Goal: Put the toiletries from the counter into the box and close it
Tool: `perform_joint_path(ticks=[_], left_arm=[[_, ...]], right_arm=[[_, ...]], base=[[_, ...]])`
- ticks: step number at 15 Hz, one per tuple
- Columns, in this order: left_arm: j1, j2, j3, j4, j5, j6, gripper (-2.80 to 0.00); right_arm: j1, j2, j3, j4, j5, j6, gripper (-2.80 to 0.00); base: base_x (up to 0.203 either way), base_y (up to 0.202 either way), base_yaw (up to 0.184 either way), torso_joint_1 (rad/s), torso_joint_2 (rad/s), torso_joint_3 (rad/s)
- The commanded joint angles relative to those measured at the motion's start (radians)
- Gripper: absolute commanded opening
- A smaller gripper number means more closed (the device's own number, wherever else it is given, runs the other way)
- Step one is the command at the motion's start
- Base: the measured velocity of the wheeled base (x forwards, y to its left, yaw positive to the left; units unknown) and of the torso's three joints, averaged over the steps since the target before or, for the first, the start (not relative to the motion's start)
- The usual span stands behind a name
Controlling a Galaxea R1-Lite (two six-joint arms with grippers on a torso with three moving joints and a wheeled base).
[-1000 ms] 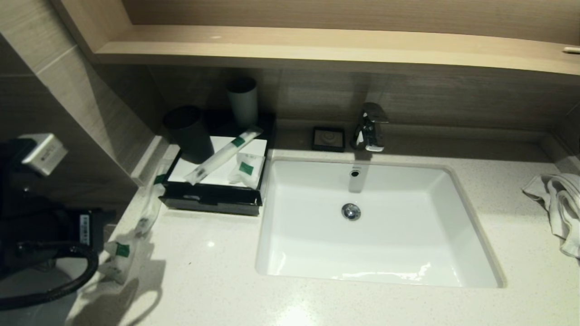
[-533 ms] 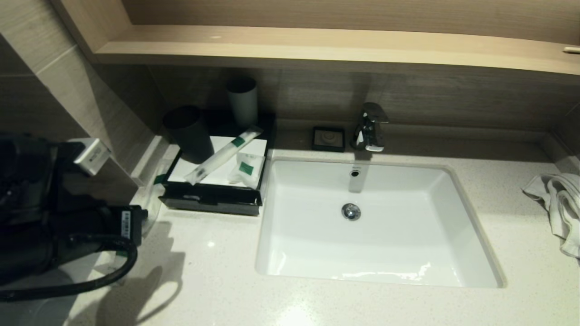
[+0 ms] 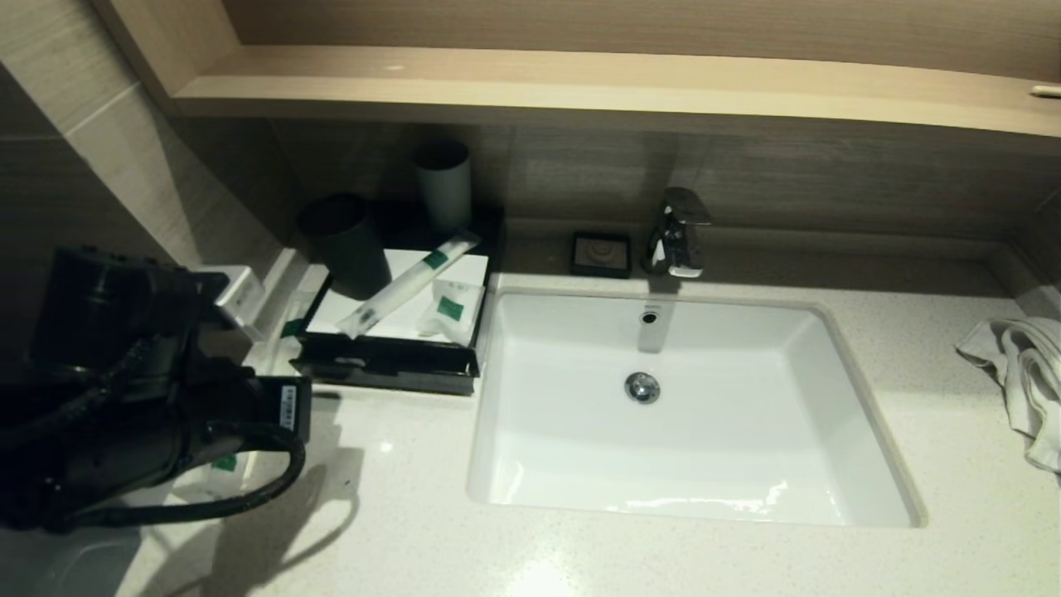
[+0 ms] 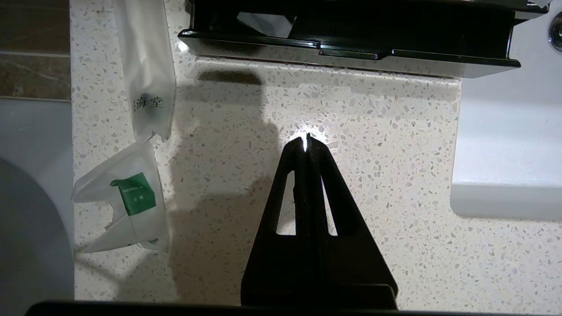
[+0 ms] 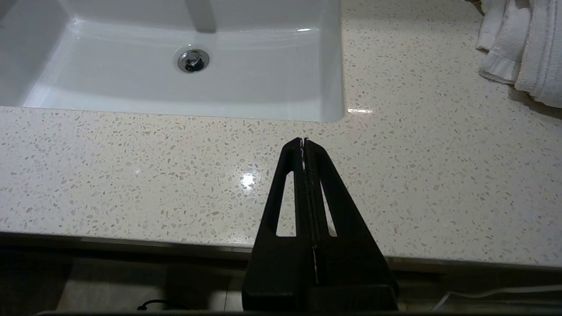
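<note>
The left arm is advancing over the counter [image 3: 398,497] toward the box [image 3: 390,365], much nearer its front than a second ago. The left gripper [image 4: 306,139] is hanging above bare stone just before the box, jaws pressed together, holding nothing. Two sachets [image 4: 127,206] are lying on the counter left of the box; two more are resting on top of it. Likely it is heading for the drawer. The right gripper [image 5: 304,142], clamped and empty, is idling right of the box, before the sink [image 5: 175,79].
</note>
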Motion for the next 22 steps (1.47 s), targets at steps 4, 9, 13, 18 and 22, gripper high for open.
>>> perform_joint_path(ticks=[4, 9, 13, 18, 22], left_arm=[[-0.009, 0.081, 0.002, -0.072, 0.004, -0.014, -2.8], [-0.024, 0.127, 0.0, -0.118, 0.006, -0.021, -2.8], [-0.024, 0.148, 0.017, -0.182, 0.007, -0.028, -2.8], [-0.066, 0.139, 0.098, -0.346, 0.016, -0.023, -2.8], [-0.09, 0.145, 0.15, -0.433, 0.08, -0.018, -2.8]], right_arm=[[-0.001, 0.0, 0.0, 0.0, 0.0, 0.0, -2.8], [0.0, 0.0, 0.0, 0.0, 0.0, 0.0, -2.8], [0.0, 0.0, 0.0, 0.0, 0.0, 0.0, -2.8], [0.0, 0.0, 0.0, 0.0, 0.0, 0.0, -2.8], [0.0, 0.0, 0.0, 0.0, 0.0, 0.0, -2.8]], base=[[0.0, 0.0, 0.0, 0.0, 0.0, 0.0], [0.0, 0.0, 0.0, 0.0, 0.0, 0.0], [0.0, 0.0, 0.0, 0.0, 0.0, 0.0], [0.0, 0.0, 0.0, 0.0, 0.0, 0.0], [0.0, 0.0, 0.0, 0.0, 0.0, 0.0]])
